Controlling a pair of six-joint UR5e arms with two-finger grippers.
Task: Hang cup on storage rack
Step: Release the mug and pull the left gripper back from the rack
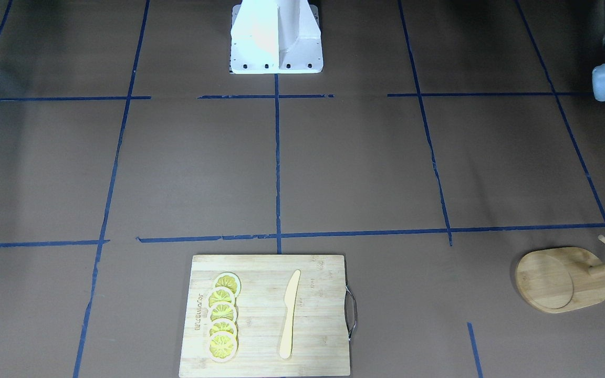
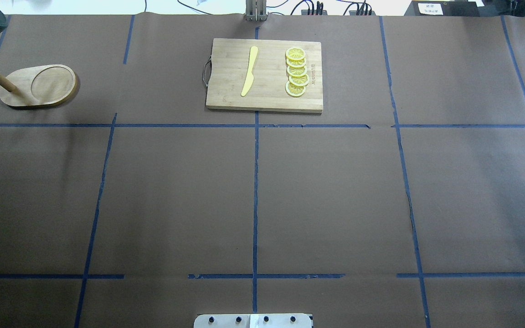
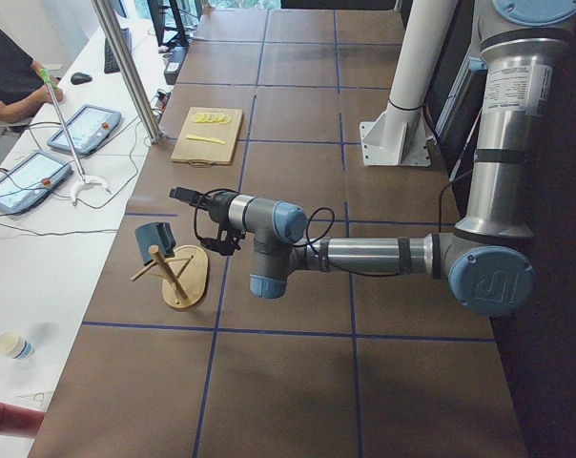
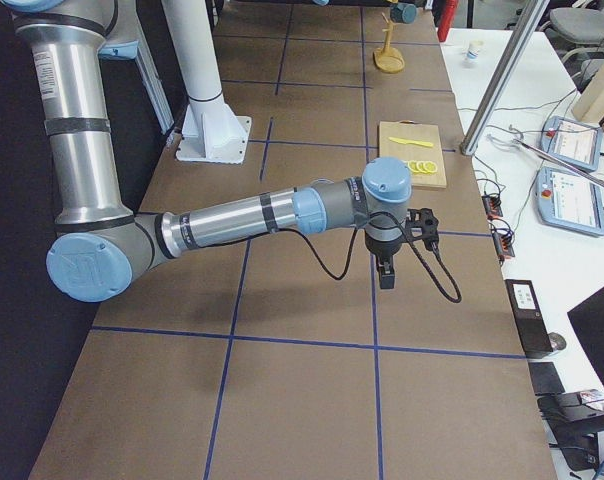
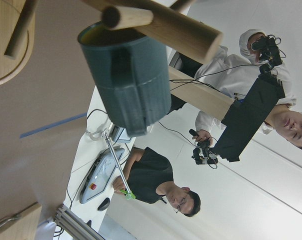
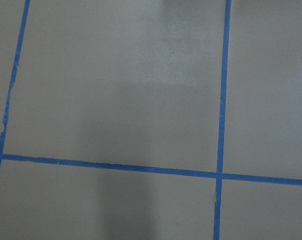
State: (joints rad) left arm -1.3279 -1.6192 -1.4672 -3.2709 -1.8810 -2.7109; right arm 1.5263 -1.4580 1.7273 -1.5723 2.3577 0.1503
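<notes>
Cup — hung by its mouth over a peg of the storage rack, tilted, clear of the table. Rack stands at the table's far corner on the robot's left, its oval base flat and a slanted post rising from one end.

Left claw hovers near the rack, apart from the cup. Released or clenched, I cannot tell — only the side view shows it.

Right claw points down over bare table toward the robot's right end, well apart from the rack. Its state likewise cannot be told.

Cutting board lies at the middle of the far edge, carrying a yellow knife and a row of five lemon slices.
</notes>
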